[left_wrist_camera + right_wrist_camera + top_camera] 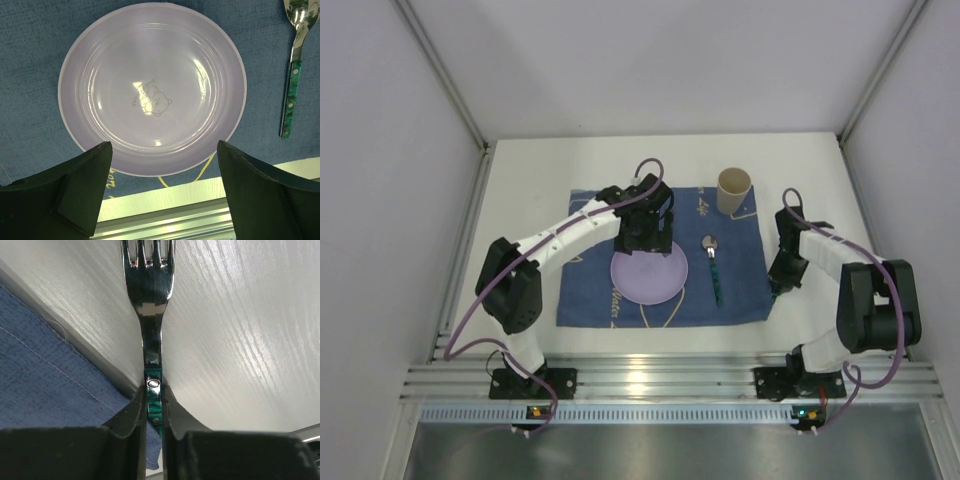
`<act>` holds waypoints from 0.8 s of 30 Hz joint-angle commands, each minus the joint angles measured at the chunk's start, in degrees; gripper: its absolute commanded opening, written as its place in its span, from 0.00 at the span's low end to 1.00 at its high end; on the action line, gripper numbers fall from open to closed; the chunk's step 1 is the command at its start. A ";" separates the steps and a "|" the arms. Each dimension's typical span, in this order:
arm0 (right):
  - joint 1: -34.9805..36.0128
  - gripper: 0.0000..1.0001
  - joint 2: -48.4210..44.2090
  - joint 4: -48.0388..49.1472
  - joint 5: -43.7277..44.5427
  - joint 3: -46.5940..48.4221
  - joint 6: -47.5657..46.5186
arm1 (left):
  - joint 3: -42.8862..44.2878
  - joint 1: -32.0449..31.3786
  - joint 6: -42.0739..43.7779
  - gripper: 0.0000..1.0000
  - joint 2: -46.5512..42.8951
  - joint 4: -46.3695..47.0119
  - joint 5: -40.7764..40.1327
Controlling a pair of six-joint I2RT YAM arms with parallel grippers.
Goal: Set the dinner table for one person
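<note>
Clamping fork: right gripper closed tight on green handle of fork; tines pointing away over bare white top, just off right edge of placemat.
Left gripper: jaws spread wide, holding nothing, hanging over plate.
Plate: lilac, on placemat, mid-table.
Spoon: flat on placemat, right of plate, not touching it.
Cup: upright at placemat's far right corner.
Dinner table: white, under everything; silver rail along near edge.
</note>
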 commanded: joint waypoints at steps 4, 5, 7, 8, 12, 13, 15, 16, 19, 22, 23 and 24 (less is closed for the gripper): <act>-0.84 0.00 1.69 4.36 0.91 -3.18 0.72 | 0.27 -0.04 1.31 0.90 -1.78 0.33 1.12; -0.85 0.00 0.90 2.52 1.96 -2.39 0.46 | 0.71 -0.21 1.49 0.90 -1.69 0.33 1.73; -0.93 0.00 -2.00 0.23 3.81 1.04 -0.16 | 1.59 -0.39 1.75 0.90 -0.90 0.60 2.09; -0.85 0.00 -3.06 -2.56 5.73 4.01 -1.03 | 2.81 -0.48 2.19 0.90 -0.72 0.60 2.44; -0.85 0.00 -7.54 -7.59 6.89 10.97 -3.14 | 7.38 -2.32 3.25 0.90 2.08 1.03 4.01; -0.85 0.00 -8.07 -9.52 6.63 12.20 -3.41 | 8.35 -2.76 3.51 0.90 2.62 1.04 4.46; -0.76 0.00 -9.74 -11.28 6.02 15.45 -3.59 | 11.25 -4.52 3.95 0.89 3.58 1.47 5.77; -0.67 0.00 -10.44 -12.68 5.40 16.33 -3.59 | 13.26 -5.22 4.56 0.89 4.46 2.35 5.95; -0.67 0.00 -12.56 -15.23 1.46 19.41 -2.97 | 17.22 -9.34 6.32 0.89 5.52 5.07 8.49; -0.32 0.00 -13.96 -17.52 -2.58 22.58 -2.01 | 19.52 -13.92 7.29 0.90 5.78 9.01 10.69; -0.23 0.00 -14.49 -18.05 -3.38 24.15 -1.92 | 19.70 -16.10 7.29 0.91 5.87 9.99 11.05; -0.14 0.00 -14.75 -18.41 -4.26 24.86 -1.83 | 19.79 -17.17 7.12 0.91 5.87 11.39 11.49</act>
